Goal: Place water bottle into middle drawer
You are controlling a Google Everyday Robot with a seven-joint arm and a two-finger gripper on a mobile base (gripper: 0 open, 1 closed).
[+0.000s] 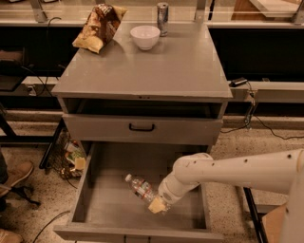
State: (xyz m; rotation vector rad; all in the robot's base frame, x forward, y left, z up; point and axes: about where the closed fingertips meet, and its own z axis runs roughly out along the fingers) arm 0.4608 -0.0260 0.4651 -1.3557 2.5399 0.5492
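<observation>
The water bottle (139,188), clear with a white cap and a pale label, is tilted inside the open middle drawer (109,206), cap toward the upper left. My gripper (156,204) reaches in from the right on the white arm and is opening at the bottle's bottom end, just above the drawer's grey floor.
The shallower drawer with a black curved handle (141,127) sits closed above. On the cabinet top (180,66) are a chip bag (99,27), a white bowl (145,37) and a slim silver can (162,12). A wire basket (66,154) and shoes (14,175) are on the floor at left.
</observation>
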